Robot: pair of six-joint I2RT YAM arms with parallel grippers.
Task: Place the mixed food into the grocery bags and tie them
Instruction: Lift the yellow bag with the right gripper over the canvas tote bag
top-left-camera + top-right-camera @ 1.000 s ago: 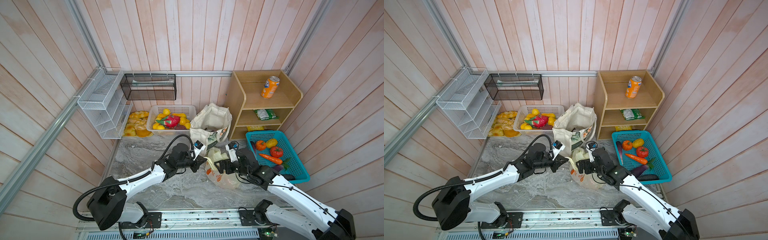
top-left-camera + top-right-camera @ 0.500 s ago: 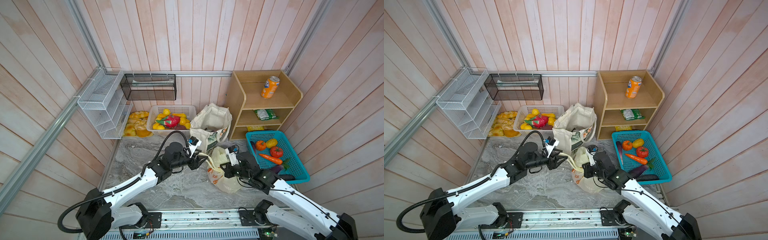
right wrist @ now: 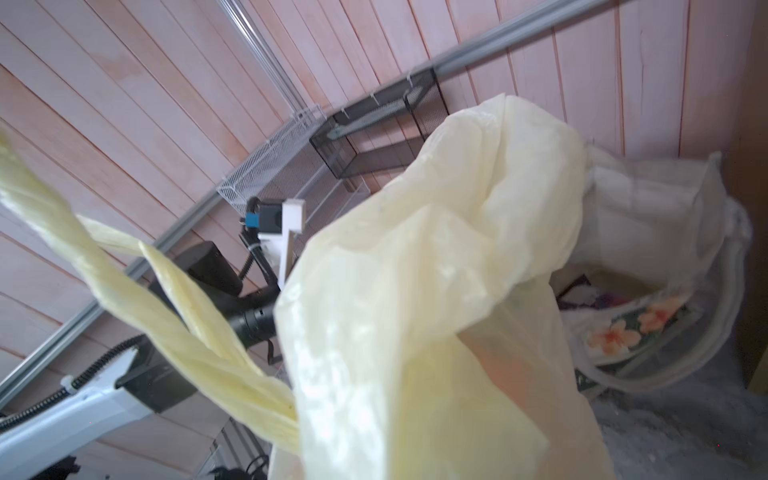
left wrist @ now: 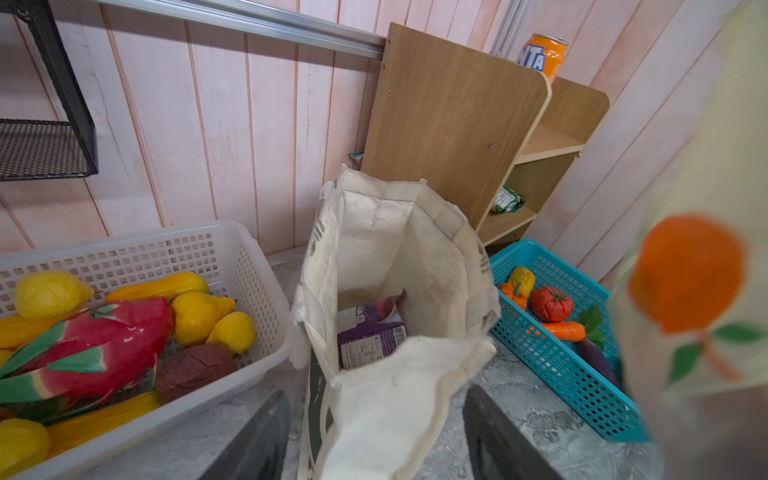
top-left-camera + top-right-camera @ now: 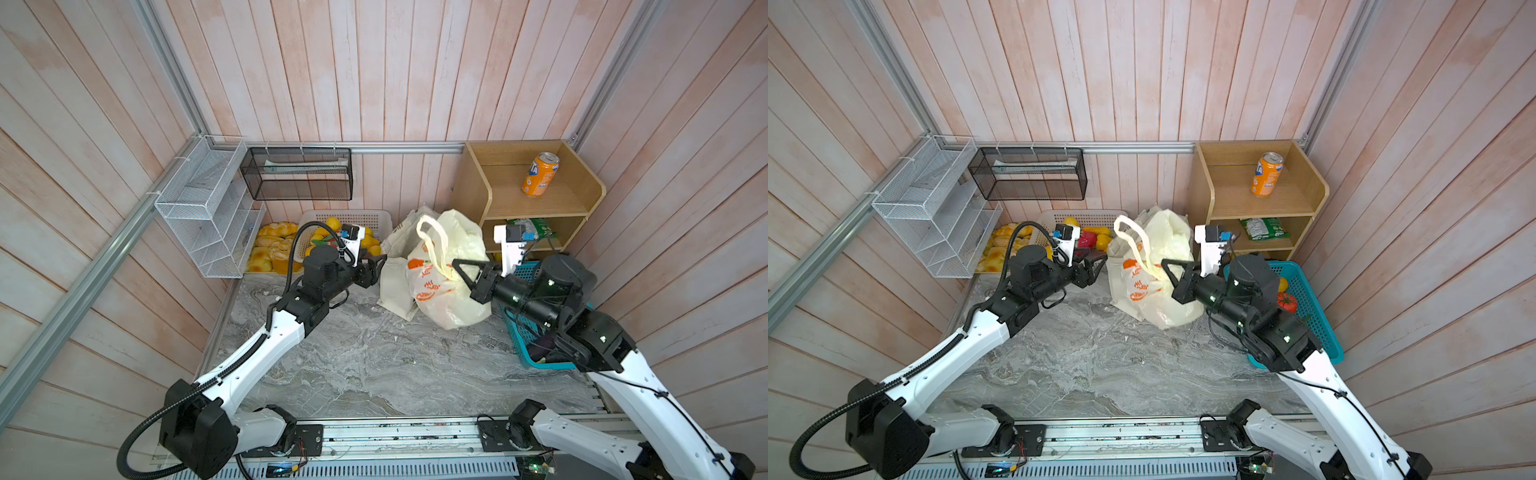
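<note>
The pale-yellow plastic bag (image 5: 451, 286) hangs bulging above mid-table, one loop handle (image 5: 432, 237) sticking up. My right gripper (image 5: 456, 264) is shut on the bag's other, twisted handle (image 3: 166, 316). In the right wrist view the bag hides the jaws. The cream canvas tote (image 4: 399, 232) stands open just behind and left of it, a purple snack packet (image 4: 370, 332) lying inside. My left gripper (image 5: 377, 265) is open at the tote's left side. Its dark fingers (image 4: 257, 440) straddle the tote's near rim without pinching it.
A white basket (image 5: 374, 216) of fruit and bread rolls (image 5: 270, 249) sit at the back left under the wire racks (image 5: 208, 208). The wooden shelf (image 5: 540, 208) holds an orange soda can (image 5: 539, 174) and green packet (image 5: 1264, 228). A teal vegetable basket (image 5: 1320, 316) lies under my right arm.
My left gripper let go of the plastic bag and opened, drawing back left to the tote. My right gripper shut on the bag's handle and pulled it up and to the right.
</note>
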